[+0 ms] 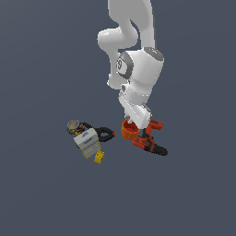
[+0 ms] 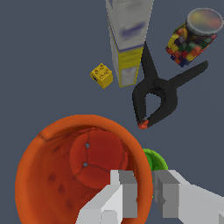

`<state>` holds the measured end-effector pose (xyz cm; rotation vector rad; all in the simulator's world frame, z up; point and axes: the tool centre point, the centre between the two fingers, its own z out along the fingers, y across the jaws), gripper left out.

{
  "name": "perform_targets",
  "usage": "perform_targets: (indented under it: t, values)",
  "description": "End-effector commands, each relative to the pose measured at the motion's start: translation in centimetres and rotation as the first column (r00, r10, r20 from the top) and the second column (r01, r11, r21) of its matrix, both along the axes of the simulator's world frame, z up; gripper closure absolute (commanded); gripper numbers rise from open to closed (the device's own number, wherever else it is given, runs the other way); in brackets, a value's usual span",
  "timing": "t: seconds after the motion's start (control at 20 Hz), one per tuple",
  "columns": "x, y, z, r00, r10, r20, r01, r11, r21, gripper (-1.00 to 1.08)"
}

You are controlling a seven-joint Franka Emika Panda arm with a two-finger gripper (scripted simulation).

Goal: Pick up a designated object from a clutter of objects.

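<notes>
Reaching down, end effector (image 2: pixel 144 192) straddling orange cup (image 2: pixel 65 175) rim

Plain, featureless dark slate-blue floor (image 1: pixel 41 193); even light

A simulated test scene is being shown, not a real room.

A flat, featureless grey-blue ground (image 1: pixel 41 55) is being rendered without walls, furniture or shadows, and blocky, low-detail household objects are being displayed on it: a box (image 2: pixel 127 35), a can (image 2: pixel 192 37), a clamp (image 2: pixel 159 96) and a yellow block (image 2: pixel 101 75).
</notes>
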<state>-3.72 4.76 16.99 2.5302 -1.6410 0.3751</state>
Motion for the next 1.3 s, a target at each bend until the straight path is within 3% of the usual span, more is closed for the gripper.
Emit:
perform_targets:
  t: [0.0,1.25]
  values:
    - [-0.7,0.3,2.1,1.000,0.001,0.001,-0.001,1.000,0.001,1.08]
    - [-8.3,3.9,24.0,1.000,0.001,0.001,-0.001,1.000,0.003,1.08]
